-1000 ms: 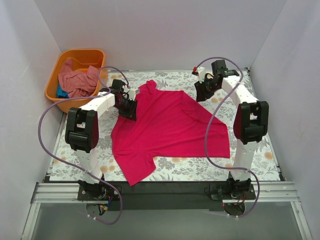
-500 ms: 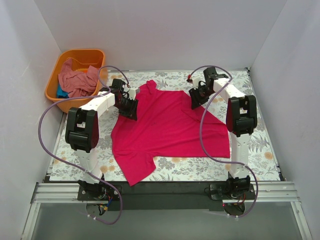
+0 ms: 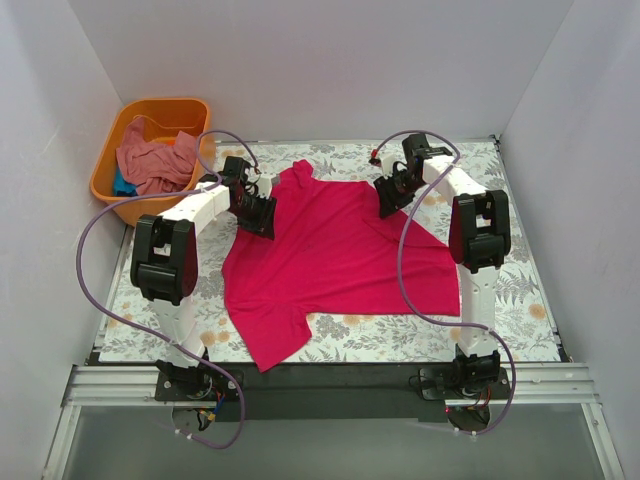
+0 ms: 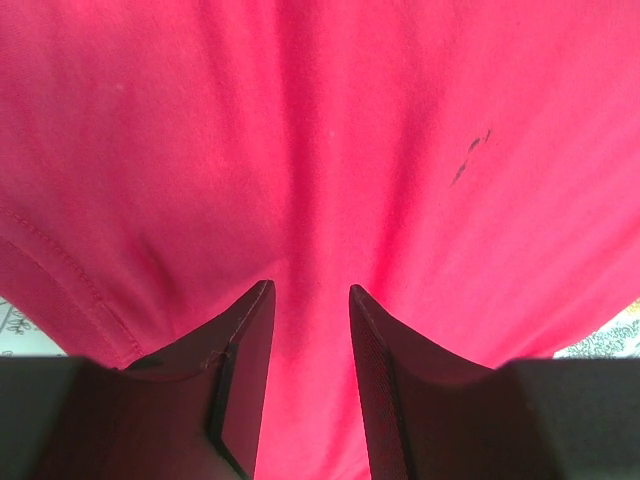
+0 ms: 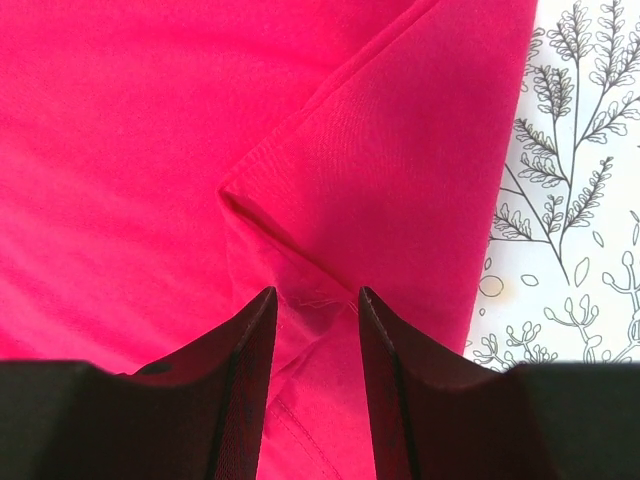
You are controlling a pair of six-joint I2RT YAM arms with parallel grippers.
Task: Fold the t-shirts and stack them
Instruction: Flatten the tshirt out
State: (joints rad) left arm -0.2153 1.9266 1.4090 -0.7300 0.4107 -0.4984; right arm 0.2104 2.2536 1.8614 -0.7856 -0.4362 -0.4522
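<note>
White walls enclosed a table under a floral cloth [image 3: 520,300]. A crimson-pink t-shirt [image 3: 330,250] lay spread, skewed and creased, across the table's middle, one corner reaching toward its near edge. At the far left corner an orange tub [image 3: 105,185] held a salmon-pink t-shirt [image 3: 150,160]. The left gripper [image 3: 256,215] sat at the shirt's left edge. The right gripper [image 3: 386,198] sat over a doubled-back hem corner nearer the far edge. Both had jaws partly parted, clamping nothing. Likely risk: closing there could pinch only the top layer, dragging the hem corner and leaving a crooked fold.
</note>
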